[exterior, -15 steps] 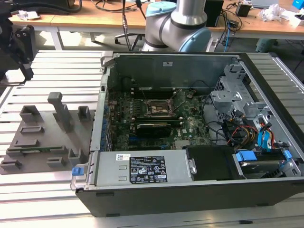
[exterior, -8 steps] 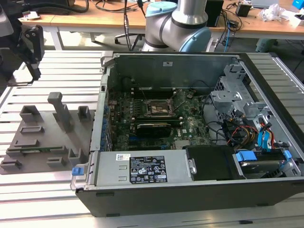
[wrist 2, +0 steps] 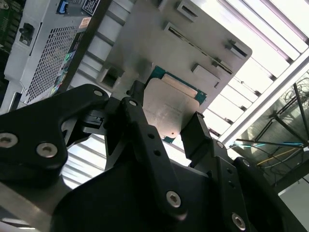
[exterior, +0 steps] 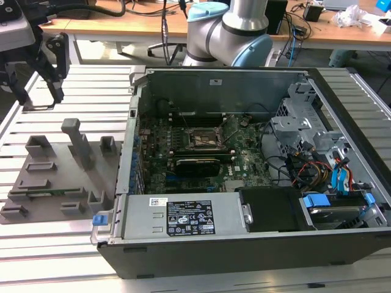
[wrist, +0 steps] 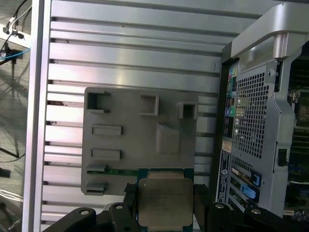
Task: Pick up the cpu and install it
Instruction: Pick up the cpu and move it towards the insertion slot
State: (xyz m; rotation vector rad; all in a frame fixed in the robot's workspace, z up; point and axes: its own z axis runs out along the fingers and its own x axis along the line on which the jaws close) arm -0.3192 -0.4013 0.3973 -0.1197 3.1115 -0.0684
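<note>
Black two-fingered tool [wrist 2: 166,118] clamps the small square silver-grey cpu [wrist 2: 164,104] over the grey plastic fixture plate [wrist: 130,145] on the slatted aluminium bench [wrist: 125,63], beside the open computer case [exterior: 214,250].

Bright, even light; glare whitens the slotted table [wrist 2: 277,36].

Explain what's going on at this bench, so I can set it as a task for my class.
A robot arm's gripper is shut on the cpu, a flat silver chip, pinching it by two opposite edges. It holds the chip in the air above the grey tray on the slatted table, beside the open computer case. The socket on the board inside the case is some way off, so the chip is picked up but not yet installed.
</note>
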